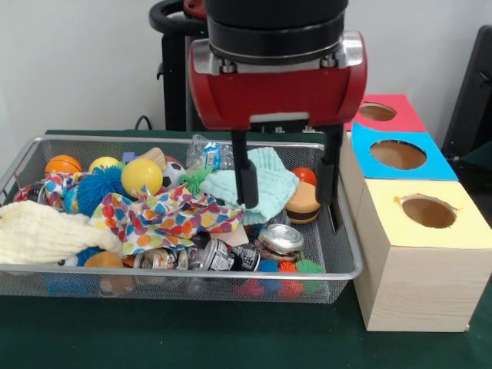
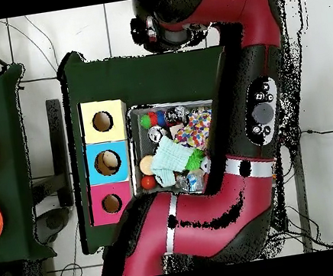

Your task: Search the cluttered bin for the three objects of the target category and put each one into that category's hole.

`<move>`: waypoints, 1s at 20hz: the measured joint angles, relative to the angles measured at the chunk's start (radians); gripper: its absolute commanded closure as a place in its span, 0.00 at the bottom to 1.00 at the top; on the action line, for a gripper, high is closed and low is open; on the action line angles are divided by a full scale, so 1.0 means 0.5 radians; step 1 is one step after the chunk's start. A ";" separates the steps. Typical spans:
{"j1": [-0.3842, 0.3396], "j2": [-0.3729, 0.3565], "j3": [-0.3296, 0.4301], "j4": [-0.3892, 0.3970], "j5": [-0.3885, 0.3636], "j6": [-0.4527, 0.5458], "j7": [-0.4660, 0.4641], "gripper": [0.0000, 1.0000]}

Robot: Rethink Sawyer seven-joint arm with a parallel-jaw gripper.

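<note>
The gripper (image 1: 288,196) hangs clear of the wire bin (image 1: 338,273), fingers spread, one in front of the mint green cloth (image 1: 265,184) lying mid-bin. Soft, light and floppy, it should bunch easily; pinch a raised fold.

The arm (image 2: 213,222) is built of thick rounded links, glossy red with black sections, a pale silver band ringing one joint and a grey control pad with round buttons set into a black panel at the overhead view's right. In the front view's upper middle, a black cylindrical wrist with silver bolted corners sits on a red block. Below it, the gripper (image 1: 286,181) has two slim, flat black fingers (image 1: 245,178).
</note>
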 measured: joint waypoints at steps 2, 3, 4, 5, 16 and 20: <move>0.000 0.030 -0.060 -0.021 0.079 -0.001 0.000 0.00; 0.000 0.047 -0.100 -0.029 0.130 -0.002 0.000 0.00; 0.000 0.064 -0.141 -0.037 0.182 -0.003 0.000 0.00; -0.001 0.095 -0.224 -0.050 0.282 -0.002 -0.003 0.00; -0.103 0.361 -1.169 -0.153 1.414 -0.004 -0.152 0.00; -0.190 0.429 -1.605 -0.172 1.893 -0.005 -0.245 0.00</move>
